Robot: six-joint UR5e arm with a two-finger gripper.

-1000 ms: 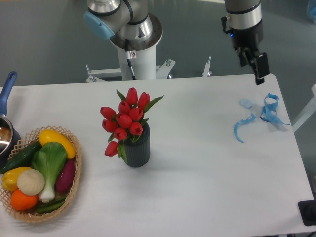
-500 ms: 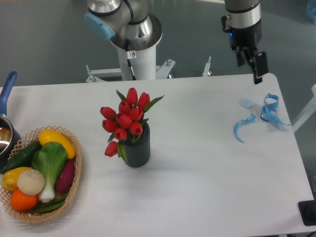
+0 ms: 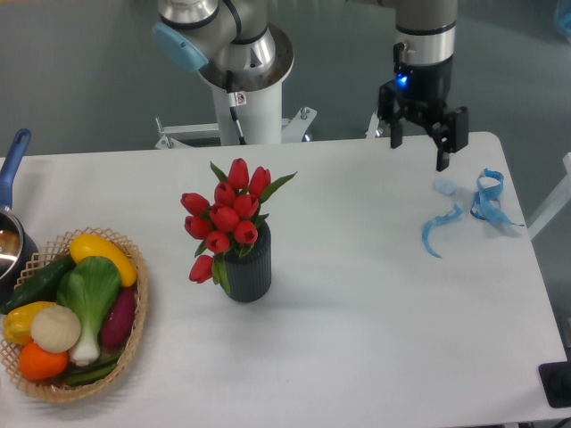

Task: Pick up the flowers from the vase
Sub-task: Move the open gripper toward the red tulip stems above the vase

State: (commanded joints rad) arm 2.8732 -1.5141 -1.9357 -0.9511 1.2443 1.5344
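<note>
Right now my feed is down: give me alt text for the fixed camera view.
Red flowers stand in a dark ribbed vase mid-table, untouched. The pincer hangs open over the far right edge, near a blue ribbon. A basket of vegetables sits at the left.

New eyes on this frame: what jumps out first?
The red flowers standing in a dark ribbed vase mid-table grab attention first. Next, the wicker basket of colourful vegetables at the left front edge. The gripper hangs open over the far right side, well away from the flowers, near a blue ribbon.
</note>
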